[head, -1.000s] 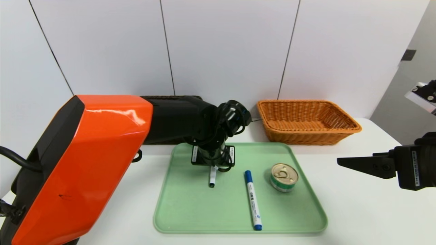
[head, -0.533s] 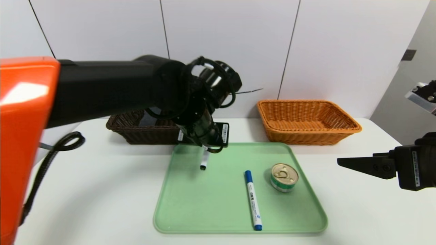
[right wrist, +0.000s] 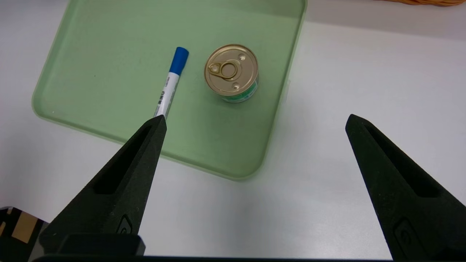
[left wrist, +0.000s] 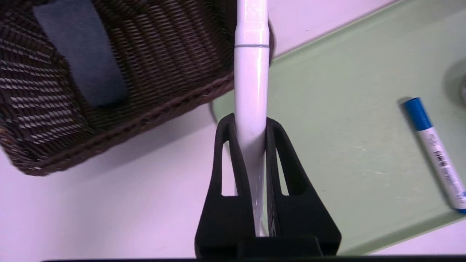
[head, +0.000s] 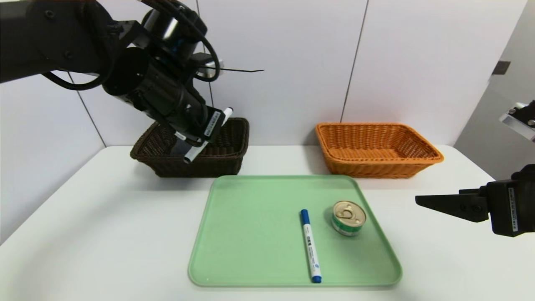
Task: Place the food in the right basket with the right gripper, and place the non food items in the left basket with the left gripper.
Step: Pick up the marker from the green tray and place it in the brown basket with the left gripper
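Head view: left gripper (head: 196, 136) is raised over the front edge of the dark left basket (head: 167, 161) at the back left of the white table (head: 104, 234), fingers clamped on a white marker (head: 207, 136). Marker's long axis is tilted, one end poking up toward the wall, other end w/ dark tip pointing down at the basket's front rim. Left wrist view shows both jaws pinching the marker's barrel (left wrist: 251, 91), its far end reaching over the basket's weave; a grey-blue flat item (left wrist: 83, 62) already lies inside. Judgement: marker sits about above the rim, not clearly above the basket's middle, so the drop depends on carrying it further back over the opening first.

Green tray (head: 234, 267) is at centre front. On it, a blue-capped marker (head: 310, 244) lies lengthwise, cap toward the wall, and a gold-lidded can (head: 348, 217) stands just right of it, not touching. Orange right basket (head: 418, 161) stands behind the tray's right corner.

Right gripper (head: 422, 200) hovers off the tray's right side, fingers spread wide, nearer the can than the left arm is.
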`<move>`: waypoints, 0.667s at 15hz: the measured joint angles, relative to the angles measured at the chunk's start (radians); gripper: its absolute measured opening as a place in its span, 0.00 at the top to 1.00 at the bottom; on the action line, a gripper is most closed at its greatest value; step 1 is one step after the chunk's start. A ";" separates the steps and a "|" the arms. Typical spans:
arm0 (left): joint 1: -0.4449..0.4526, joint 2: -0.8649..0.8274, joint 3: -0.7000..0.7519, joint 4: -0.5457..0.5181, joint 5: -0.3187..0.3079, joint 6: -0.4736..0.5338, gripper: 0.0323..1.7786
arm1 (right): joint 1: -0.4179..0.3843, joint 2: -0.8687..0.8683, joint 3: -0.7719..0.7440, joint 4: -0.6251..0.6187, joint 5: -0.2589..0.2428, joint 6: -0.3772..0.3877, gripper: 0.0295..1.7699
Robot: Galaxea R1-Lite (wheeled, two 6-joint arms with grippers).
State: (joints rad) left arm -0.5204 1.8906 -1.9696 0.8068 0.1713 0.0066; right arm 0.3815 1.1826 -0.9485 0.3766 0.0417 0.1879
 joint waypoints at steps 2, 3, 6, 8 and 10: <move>0.077 -0.003 0.001 -0.006 -0.027 0.154 0.93 | 0.000 -0.001 0.001 0.000 0.000 0.000 0.04; 0.110 0.000 0.002 -0.023 -0.031 0.238 0.93 | 0.000 -0.001 0.001 0.000 0.001 -0.001 0.04; 0.189 0.026 0.003 -0.122 -0.064 0.490 0.93 | 0.000 -0.003 0.002 0.001 0.001 0.000 0.04; 0.216 0.060 0.003 -0.214 -0.074 0.633 0.93 | 0.000 -0.003 0.003 0.003 0.001 0.001 0.04; 0.229 0.091 0.002 -0.303 -0.076 0.750 0.93 | 0.000 -0.006 0.012 0.000 0.001 0.001 0.04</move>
State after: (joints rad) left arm -0.2919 1.9819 -1.9677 0.5040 0.0957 0.7566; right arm 0.3815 1.1762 -0.9366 0.3770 0.0423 0.1885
